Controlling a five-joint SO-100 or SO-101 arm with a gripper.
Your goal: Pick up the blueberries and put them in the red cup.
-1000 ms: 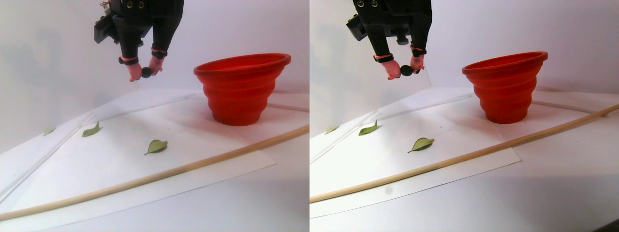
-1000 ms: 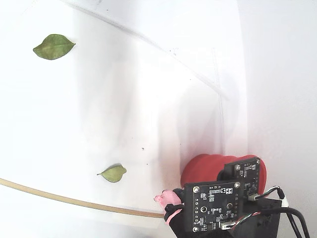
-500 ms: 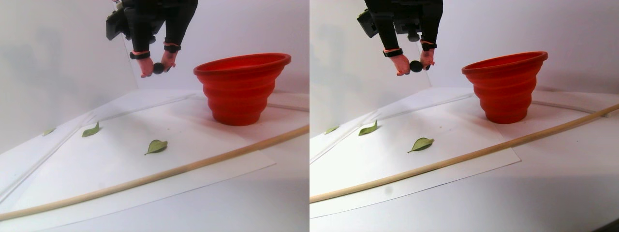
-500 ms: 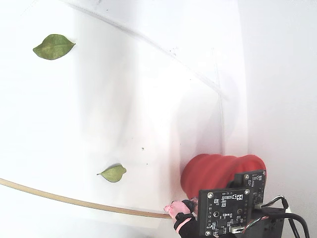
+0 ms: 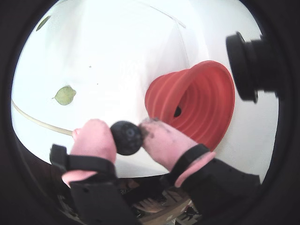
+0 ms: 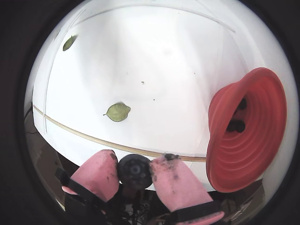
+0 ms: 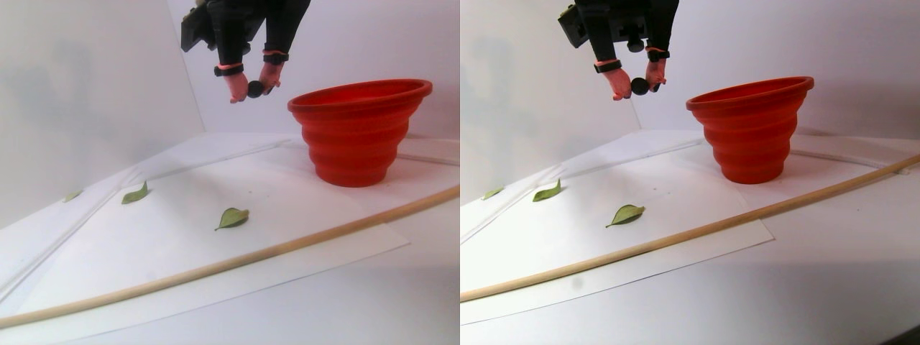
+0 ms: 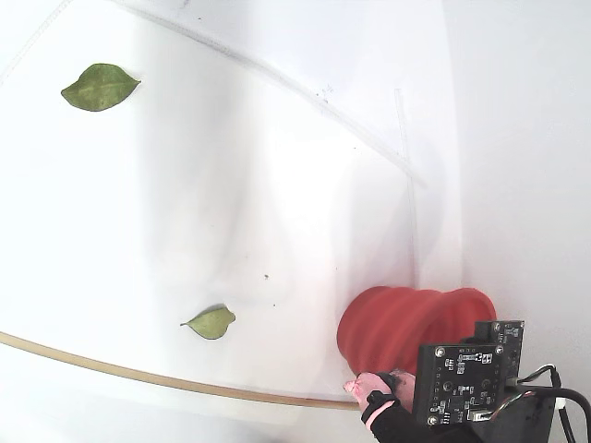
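Red cup holds several blueberries; pincer grasping another berry.

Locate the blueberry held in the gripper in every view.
A wrist view: blueberry low centre, between the pink fingertips.
Another wrist view: bottom centre.
Stereo pair view: upper part of each half, left of the red cup.
Fixed view: hidden.
Shared landmark: the red cup.

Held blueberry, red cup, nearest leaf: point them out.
held blueberry (image 6: pixel 134 171), a wrist view, centre of its dark face.
red cup (image 7: pixel 357 136), stereo pair view, ribbed outer wall.
nearest leaf (image 6: pixel 117 112), a wrist view, middle of the blade.
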